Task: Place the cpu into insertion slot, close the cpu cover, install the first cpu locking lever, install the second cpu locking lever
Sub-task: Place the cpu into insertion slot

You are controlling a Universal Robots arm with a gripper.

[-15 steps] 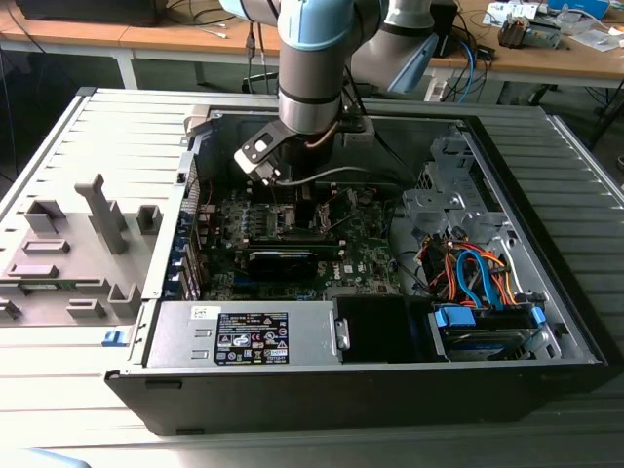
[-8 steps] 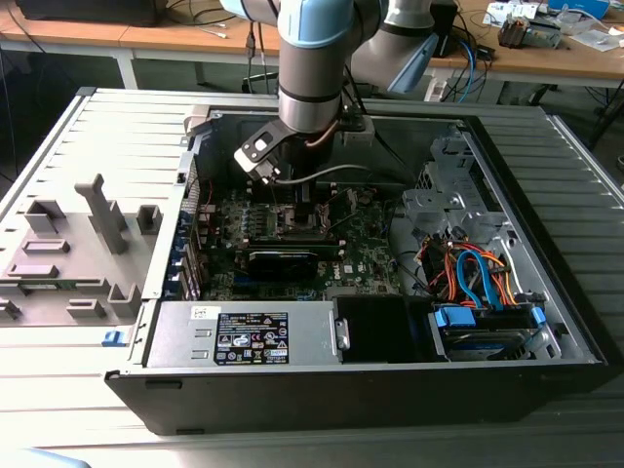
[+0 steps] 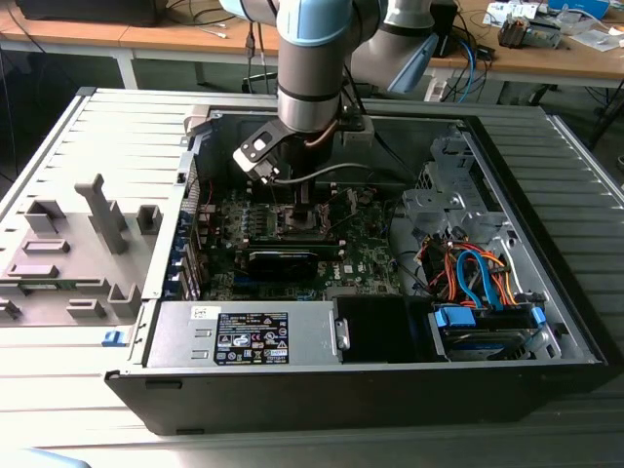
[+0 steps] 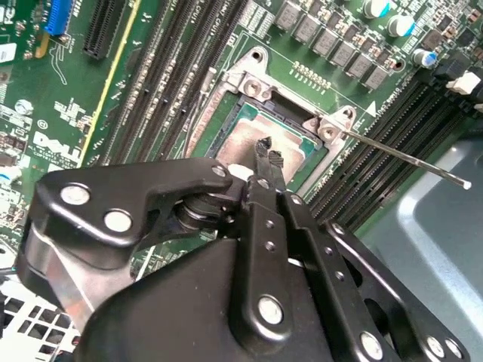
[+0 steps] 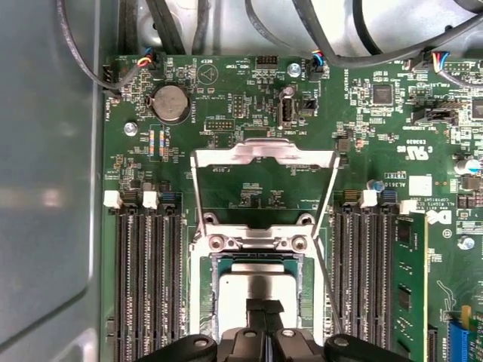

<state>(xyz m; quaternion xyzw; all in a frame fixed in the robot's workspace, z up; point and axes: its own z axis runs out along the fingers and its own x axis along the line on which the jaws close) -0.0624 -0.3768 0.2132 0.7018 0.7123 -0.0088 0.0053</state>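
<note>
Gripper (image 4: 268, 153) fingertips pinched together, holding nothing, tip right over the cpu (image 5: 256, 290). The cpu sits flat in the insertion slot (image 5: 260, 243), just above centre of the exterior view, so placement looks done. cpu cover (image 5: 264, 151) stands flipped open, locking lever (image 4: 407, 154) sticks out unlatched. Cover and both levers not yet done.

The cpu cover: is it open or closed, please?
Open: in the first wrist view the cpu cover is swung back off the insertion slot, leaving the cpu bare.

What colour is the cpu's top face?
Silvery-grey; the small flat square cpu shows best in the first wrist view.
</note>
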